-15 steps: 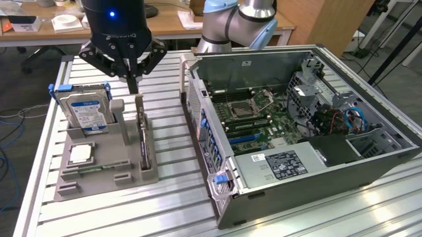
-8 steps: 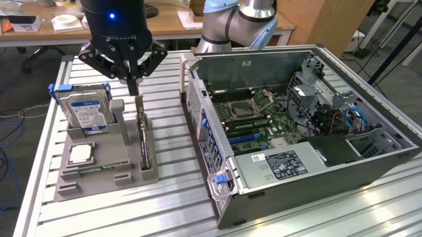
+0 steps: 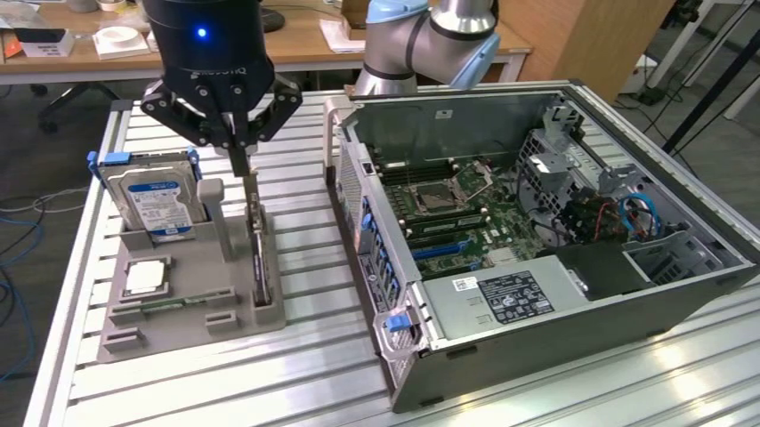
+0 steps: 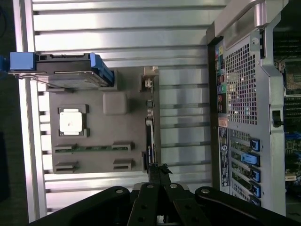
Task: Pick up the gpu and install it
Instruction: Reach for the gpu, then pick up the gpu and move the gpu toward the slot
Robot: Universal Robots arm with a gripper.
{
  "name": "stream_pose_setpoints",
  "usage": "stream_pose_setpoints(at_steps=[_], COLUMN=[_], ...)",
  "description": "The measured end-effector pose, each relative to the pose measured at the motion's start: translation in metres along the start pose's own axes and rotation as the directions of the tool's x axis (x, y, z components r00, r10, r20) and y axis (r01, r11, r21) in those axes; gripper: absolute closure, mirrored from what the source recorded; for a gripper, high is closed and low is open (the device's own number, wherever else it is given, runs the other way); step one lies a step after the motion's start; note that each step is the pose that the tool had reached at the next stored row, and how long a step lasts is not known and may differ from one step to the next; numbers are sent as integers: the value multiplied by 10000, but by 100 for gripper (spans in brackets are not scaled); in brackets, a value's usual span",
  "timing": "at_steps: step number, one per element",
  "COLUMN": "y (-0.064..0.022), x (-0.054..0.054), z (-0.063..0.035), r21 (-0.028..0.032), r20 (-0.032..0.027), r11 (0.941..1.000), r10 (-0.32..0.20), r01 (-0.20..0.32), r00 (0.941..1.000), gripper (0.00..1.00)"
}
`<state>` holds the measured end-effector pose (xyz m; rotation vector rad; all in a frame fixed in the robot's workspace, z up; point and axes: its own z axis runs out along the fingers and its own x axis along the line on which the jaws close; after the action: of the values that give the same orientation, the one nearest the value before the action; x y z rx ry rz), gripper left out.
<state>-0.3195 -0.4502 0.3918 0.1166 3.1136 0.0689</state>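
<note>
1. Starting at the gripper (image 3: 241,165): pointed straight down, fingers pressed together, no gap to be seen between the tips.
2. Hovering above the gpu (image 3: 262,258), not touching it.
3. Looking through the wrist view: gripper (image 4: 160,172) tips appearing at one end of the gpu (image 4: 149,127), there a thin dark strip seen edge-on.
4. Placing the gpu: upright on its long edge, seated in a narrow slot of the grey holder (image 3: 178,334), along the holder's side nearest the computer case (image 3: 535,325).
5. Moving to the exterior view's left: a grey block (image 3: 214,197) just beside the card, then a blue-labelled hard drive (image 3: 155,200) standing upright in its own pocket, close to the gripper's linkage.
6. Going on across the holder: a square processor chip (image 3: 145,277) lying flat in a recess, and a narrow green memory stick (image 3: 166,307) lying between small clips.
7. Turning to the exterior view's right: a strip of bare slatted table (image 3: 309,374), then the case's perforated wall rising higher than the card.
8. Looking inside the open case: motherboard (image 3: 464,213), labelled power supply (image 3: 511,295), blue cables (image 3: 642,213).
9. Ending behind: robot arm (image 3: 416,36) and a wooden desk (image 3: 297,49).
</note>
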Motion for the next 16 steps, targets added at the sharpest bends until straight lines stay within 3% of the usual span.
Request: stream_pose_setpoints(at_steps=[16], y=[-25], x=[-2], z=[-1], r21=[1], r20=[0], r11=[10000], r10=[0], r01=[0], r00=[10000], gripper=[89])
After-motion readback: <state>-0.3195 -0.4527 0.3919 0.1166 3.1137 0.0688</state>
